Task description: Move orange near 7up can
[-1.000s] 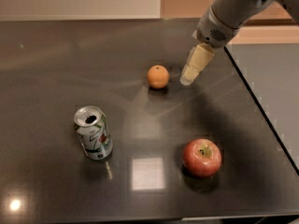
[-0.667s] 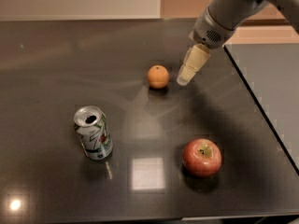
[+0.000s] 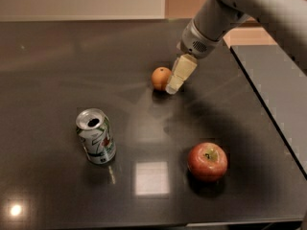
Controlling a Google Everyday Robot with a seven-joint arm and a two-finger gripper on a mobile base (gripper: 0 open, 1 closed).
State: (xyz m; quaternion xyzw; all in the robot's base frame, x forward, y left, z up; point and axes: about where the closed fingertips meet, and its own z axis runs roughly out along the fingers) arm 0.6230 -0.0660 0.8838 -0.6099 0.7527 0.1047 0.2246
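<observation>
The orange (image 3: 160, 77) is a small round fruit on the dark table, right of centre toward the back. My gripper (image 3: 173, 86) comes down from the upper right, and its pale fingers (image 3: 180, 73) are still above the table, overlapping the orange's right side in view. The 7up can (image 3: 96, 136) stands upright at the front left, silver and green with an open top, well apart from the orange.
A larger red apple (image 3: 207, 161) sits at the front right. The dark table (image 3: 57, 71) has its right edge (image 3: 261, 99) beside the arm and its front edge along the bottom. A bright light reflection lies between the can and the apple.
My gripper has moved left and down toward the orange, from a gap beside it to overlapping its right side in view, still higher up. The orange, can and apple have kept their places.
</observation>
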